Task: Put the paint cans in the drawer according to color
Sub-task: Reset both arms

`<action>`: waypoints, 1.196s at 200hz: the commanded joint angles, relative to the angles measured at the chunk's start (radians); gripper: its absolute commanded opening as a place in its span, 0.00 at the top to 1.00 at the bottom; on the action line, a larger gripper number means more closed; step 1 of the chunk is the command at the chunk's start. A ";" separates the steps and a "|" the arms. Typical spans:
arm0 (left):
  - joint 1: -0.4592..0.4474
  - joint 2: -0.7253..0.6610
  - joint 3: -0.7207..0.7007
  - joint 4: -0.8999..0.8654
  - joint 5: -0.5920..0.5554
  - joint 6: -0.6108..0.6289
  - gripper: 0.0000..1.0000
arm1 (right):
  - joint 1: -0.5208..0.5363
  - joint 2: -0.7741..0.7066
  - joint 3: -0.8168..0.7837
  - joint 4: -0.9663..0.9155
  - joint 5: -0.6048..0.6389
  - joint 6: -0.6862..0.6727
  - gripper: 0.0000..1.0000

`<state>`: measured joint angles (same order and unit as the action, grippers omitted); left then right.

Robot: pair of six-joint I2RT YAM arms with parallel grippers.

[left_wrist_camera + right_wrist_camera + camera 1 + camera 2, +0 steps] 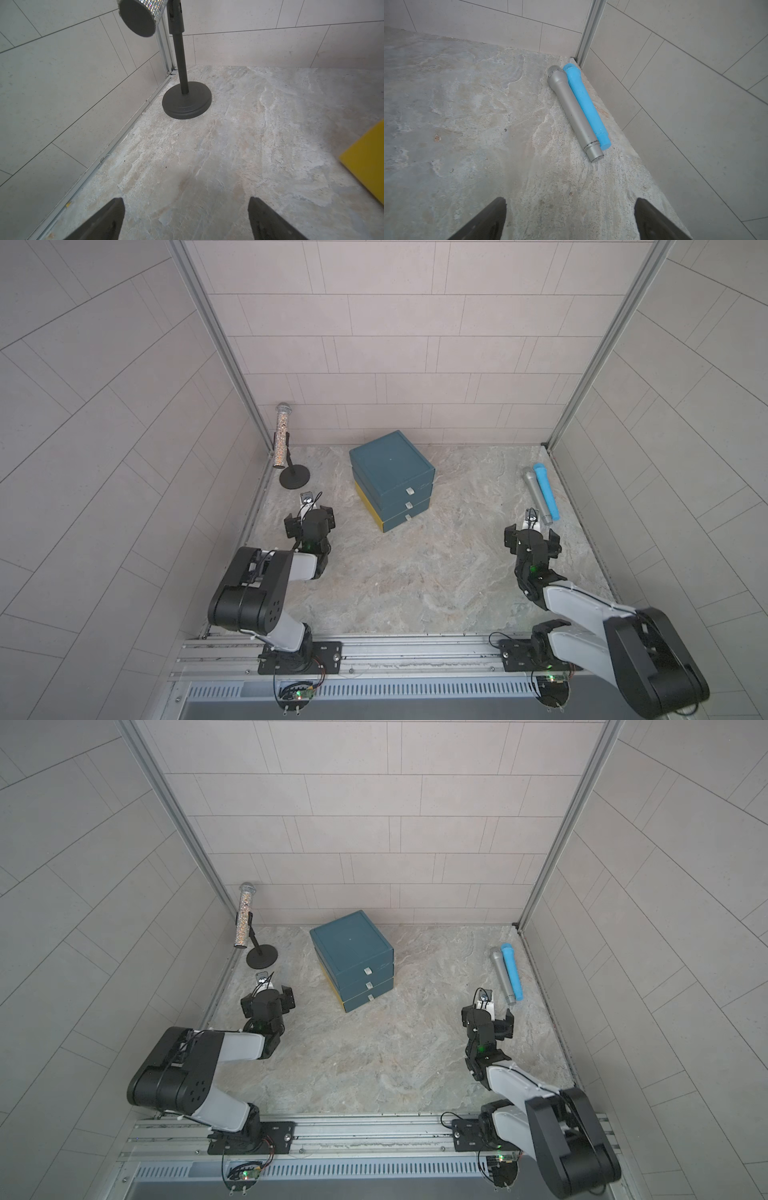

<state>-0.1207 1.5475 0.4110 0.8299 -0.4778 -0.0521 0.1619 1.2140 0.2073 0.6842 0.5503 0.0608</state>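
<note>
In both top views a teal cabinet (392,479) (353,957) of 3 shut drawers, yellow along its side, stands at the middle back of the marble surface (415,580); no paint cans show anywhere, so where they are cannot be told. A glitter mic (281,435) sits on a black stand (294,477) in the far left corner, and a silver mic (537,497) lies touching a blue mic (546,491) near the right wall. In the left wrist view the left tool (186,209) has its fingers apart, empty, over bare surface near the stand (187,99). In the right wrist view the right tool (571,209) is likewise spread and empty, with the 2 mics (575,112) ahead.
</note>
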 commanded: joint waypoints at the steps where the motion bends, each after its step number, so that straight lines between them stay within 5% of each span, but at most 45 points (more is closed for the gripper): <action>1: 0.010 -0.013 0.009 -0.041 0.013 -0.005 0.00 | -0.006 0.153 -0.011 0.423 0.000 -0.015 0.00; 33: 0.010 -0.012 0.009 -0.038 0.013 -0.004 0.00 | -0.021 0.458 0.020 0.709 -0.130 -0.082 0.00; 56: 0.010 -0.011 0.009 -0.037 0.013 -0.006 0.00 | -0.045 0.344 0.042 0.475 -0.168 -0.033 0.00; 130: 0.011 -0.011 0.010 -0.039 0.015 -0.005 0.00 | -0.068 0.362 0.134 0.333 -0.156 0.002 0.00; 239: 0.011 -0.011 0.011 -0.040 0.016 -0.005 0.00 | -0.072 0.367 0.132 0.343 -0.158 0.002 0.00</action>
<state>-0.1135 1.5471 0.4110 0.7979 -0.4637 -0.0525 0.0925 1.5848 0.3328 1.0420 0.3782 0.0532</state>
